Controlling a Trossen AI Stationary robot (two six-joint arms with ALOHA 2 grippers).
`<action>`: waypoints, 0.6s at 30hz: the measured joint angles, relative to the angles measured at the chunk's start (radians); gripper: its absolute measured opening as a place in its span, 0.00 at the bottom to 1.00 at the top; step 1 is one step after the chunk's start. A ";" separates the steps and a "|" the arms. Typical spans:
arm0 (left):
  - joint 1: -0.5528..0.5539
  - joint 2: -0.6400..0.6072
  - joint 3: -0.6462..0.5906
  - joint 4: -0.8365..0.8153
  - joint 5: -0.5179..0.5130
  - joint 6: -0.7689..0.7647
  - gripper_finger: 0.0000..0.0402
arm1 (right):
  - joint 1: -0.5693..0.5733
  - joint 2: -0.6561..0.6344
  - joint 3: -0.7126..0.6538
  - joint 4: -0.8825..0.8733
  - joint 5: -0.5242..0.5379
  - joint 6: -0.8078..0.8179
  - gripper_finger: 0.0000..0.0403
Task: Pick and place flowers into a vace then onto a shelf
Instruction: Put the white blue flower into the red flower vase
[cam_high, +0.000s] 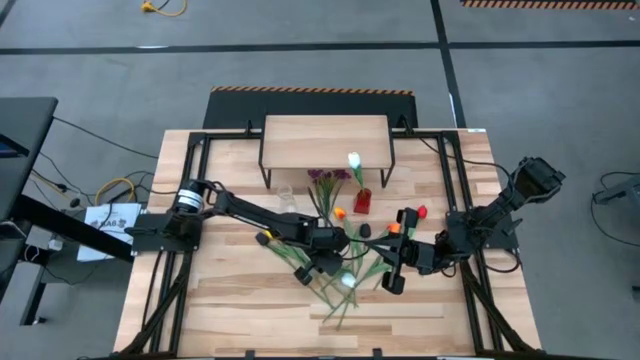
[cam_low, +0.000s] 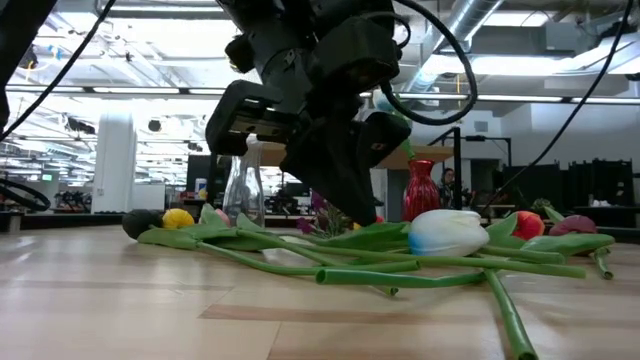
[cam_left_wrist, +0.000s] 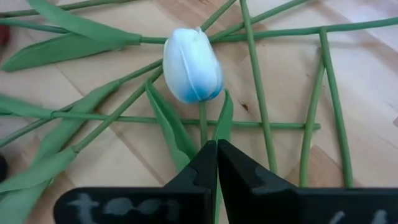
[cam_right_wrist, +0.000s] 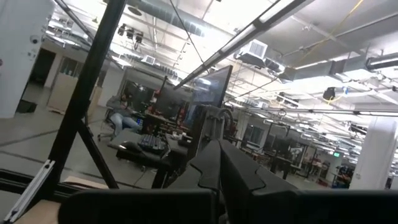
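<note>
Green stems and a white tulip (cam_low: 447, 232) lie foremost in the low view, part of the flowers (cam_high: 340, 280) strewn across the middle of the worktop (cam_high: 230, 310), with bare wood open toward its near edge and left side. Left claw (cam_left_wrist: 216, 163), fingers pressed together and holding nothing, sits low just above the white tulip's stem; right claw (cam_high: 392, 262), likewise closed and empty, hangs beside the pile toward the right edge. Shelf (cam_high: 325, 140) stands at the far edge, red vase (cam_high: 363, 200) and a faint clear vase (cam_low: 244, 190) before it, partly hidden behind the arm in the low view.

Tangled flowers (cam_high: 345, 268) mid-table, bare table (cam_high: 240, 310) in front, shelf (cam_high: 325, 138) behind.
</note>
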 joint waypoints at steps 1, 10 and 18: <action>0.000 -0.003 0.000 0.001 -0.004 0.000 0.00 | 0.000 0.000 0.000 0.000 0.000 0.000 0.00; -0.008 -0.040 0.000 -0.009 -0.056 0.017 0.00 | -0.001 0.000 0.000 0.000 0.005 0.000 0.00; -0.029 -0.045 0.000 -0.035 -0.058 0.032 0.00 | -0.001 0.000 0.000 0.000 0.011 0.000 0.00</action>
